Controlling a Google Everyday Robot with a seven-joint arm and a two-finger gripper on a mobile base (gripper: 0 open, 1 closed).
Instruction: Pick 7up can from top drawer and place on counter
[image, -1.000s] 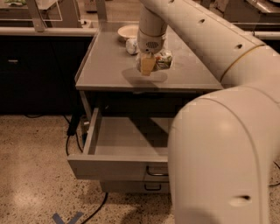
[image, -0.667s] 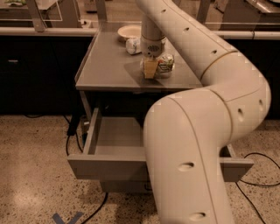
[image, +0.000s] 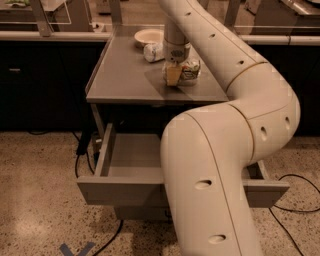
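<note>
Free passage: the left half of the flat grey metal counter (image: 122, 75) and the left part of the open grey top drawer (image: 131, 161), lower left. Obstacles: white bowl (image: 149, 36) and pale container (image: 152, 52), possibly a bottle, upper centre; gripper (image: 174, 76) beside green-silver 7up can (image: 191, 70), mid-counter; bulky white arm (image: 215, 165), lower right.

From where I stand, the big pale arm (image: 225, 150) fills the foreground and blocks the right half of the top drawer (image: 120, 187), so much of its inside is out of sight. The arm's lower end runs off the bottom edge. The claw (image: 173, 76) is down on the tabletop (image: 125, 75), hard against the 7up can (image: 192, 70) and covering its left end. Whether it grips the can, I cannot tell. The small object (image: 152, 51) lying farther back is too blurred to name.
</note>
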